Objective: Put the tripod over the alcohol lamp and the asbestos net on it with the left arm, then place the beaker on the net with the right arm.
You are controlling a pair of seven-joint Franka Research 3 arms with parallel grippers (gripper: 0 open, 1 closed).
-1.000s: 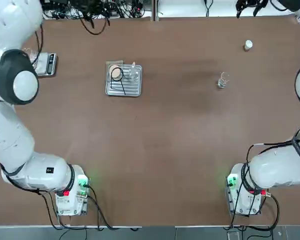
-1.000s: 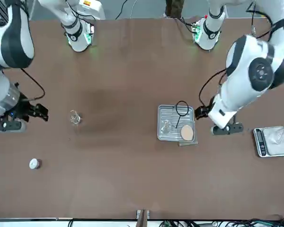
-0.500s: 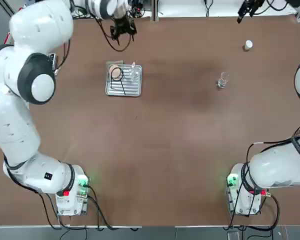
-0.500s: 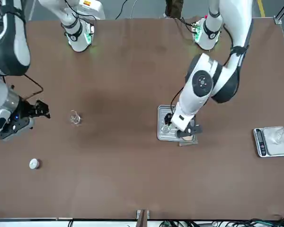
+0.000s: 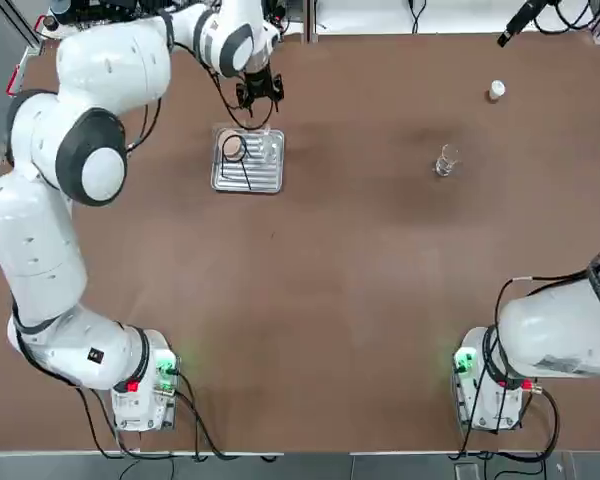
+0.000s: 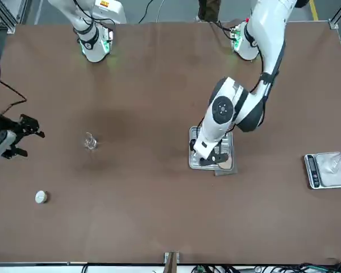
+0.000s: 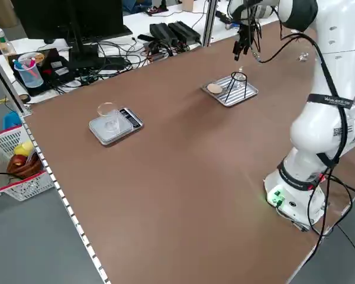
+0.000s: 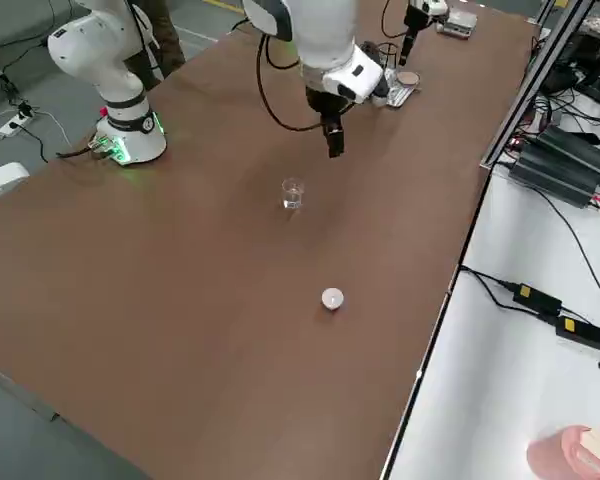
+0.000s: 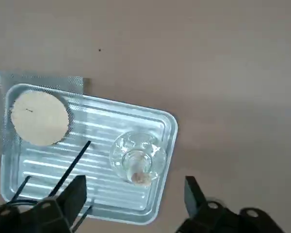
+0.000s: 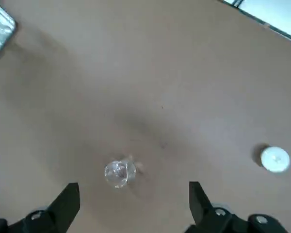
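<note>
Brown desk — upper left, the left gripper, fingers spread, hovers over the squat clear-glass alcohol lamp on a ribbed metal tray — right gripper likewise spread.

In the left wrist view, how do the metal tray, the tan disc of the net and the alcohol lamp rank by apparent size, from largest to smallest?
1. The metal tray, clearly the largest.
2. The tan disc of the net.
3. The alcohol lamp, only slightly smaller; it stands taller, nearer the camera, so this ranking is unsure.
</note>
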